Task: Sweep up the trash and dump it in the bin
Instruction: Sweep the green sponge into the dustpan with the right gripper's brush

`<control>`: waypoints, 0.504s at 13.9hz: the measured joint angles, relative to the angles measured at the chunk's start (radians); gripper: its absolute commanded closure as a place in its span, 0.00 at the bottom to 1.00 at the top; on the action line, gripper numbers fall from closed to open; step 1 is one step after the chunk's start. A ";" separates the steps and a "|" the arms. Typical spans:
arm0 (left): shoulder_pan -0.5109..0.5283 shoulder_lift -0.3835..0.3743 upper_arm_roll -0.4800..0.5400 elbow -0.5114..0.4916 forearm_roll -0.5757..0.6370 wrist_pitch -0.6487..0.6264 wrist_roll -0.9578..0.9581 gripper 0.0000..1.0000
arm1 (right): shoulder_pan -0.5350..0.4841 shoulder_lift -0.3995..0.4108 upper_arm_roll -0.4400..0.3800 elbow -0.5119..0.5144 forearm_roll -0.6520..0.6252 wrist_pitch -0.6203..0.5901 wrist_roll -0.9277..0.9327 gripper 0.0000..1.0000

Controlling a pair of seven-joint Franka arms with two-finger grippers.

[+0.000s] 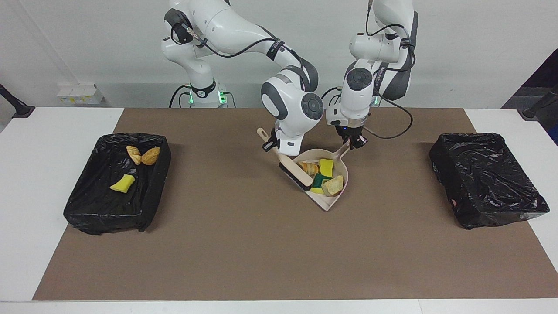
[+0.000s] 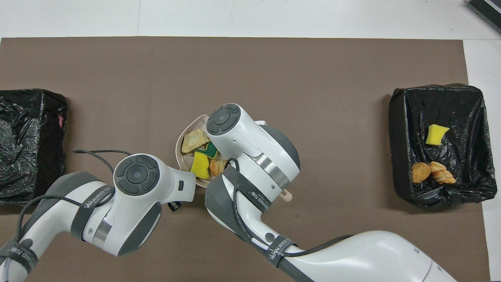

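The beige dustpan [image 1: 323, 201] lies mid-mat with its handle pointing toward the robots. My left gripper [image 1: 354, 144] is shut on that handle. In the pan lies trash: a croissant-like chunk [image 1: 309, 167], a yellow sponge [image 1: 326, 166], a green-backed sponge [image 1: 321, 179] and a tan chunk [image 1: 334, 185]. My right gripper [image 1: 273, 146] is shut on the handle of the black-bristled brush [image 1: 301, 173], whose head rests at the pan's edge toward the right arm's end. From overhead both hands are hidden under the arms; the pan's rim [image 2: 179, 148] and the trash [image 2: 200, 164] show.
A black-lined bin [image 1: 109, 218] at the right arm's end of the table holds a yellow sponge piece [image 2: 435, 134] and two bread chunks [image 2: 420, 171]. A second black-lined bin [image 1: 488, 209] stands at the left arm's end. Both stand well apart from the pan on the brown mat.
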 measured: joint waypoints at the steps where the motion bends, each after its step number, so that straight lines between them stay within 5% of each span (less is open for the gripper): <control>1: 0.000 0.000 0.000 0.000 0.000 0.000 0.000 1.00 | -0.008 -0.018 0.000 0.000 0.003 -0.007 0.000 1.00; 7: 0.015 -0.019 0.018 0.013 0.000 -0.002 0.026 1.00 | -0.075 -0.117 0.000 -0.013 0.045 -0.046 0.093 1.00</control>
